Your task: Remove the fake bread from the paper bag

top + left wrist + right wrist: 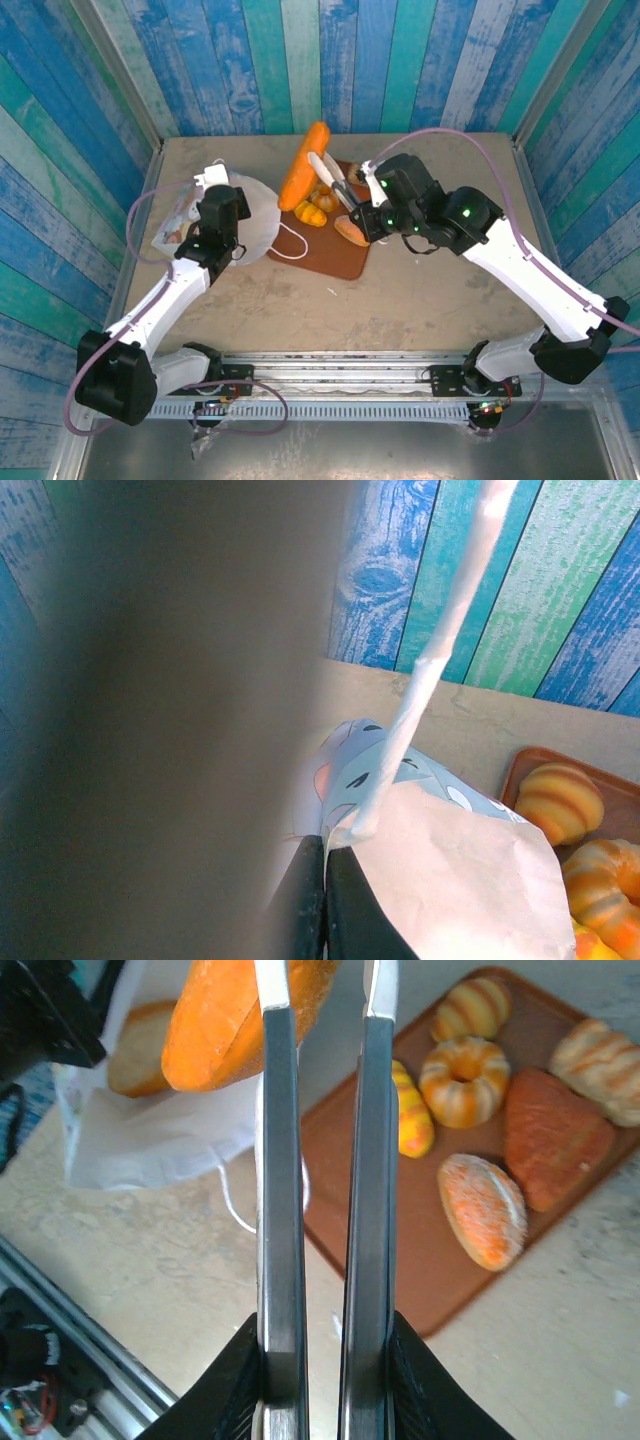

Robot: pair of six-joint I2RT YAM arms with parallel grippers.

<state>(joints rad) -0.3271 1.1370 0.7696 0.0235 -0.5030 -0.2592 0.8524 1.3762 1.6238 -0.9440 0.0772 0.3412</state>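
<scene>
Pinching the edge of the paper bag (460,880) with the left gripper (323,875), shut tight on the paper, right beside the white cord handle (430,660). Holding a long orange loaf (304,165) up in the air with the right gripper (325,990), closed on it, above the spot where bag and brown tray (335,262) meet. Seeing more fake bread (468,1080) lying on the tray, just beside the bag. Spotting one pale roll (138,1050) tucked in the bag on the table (400,300).
</scene>
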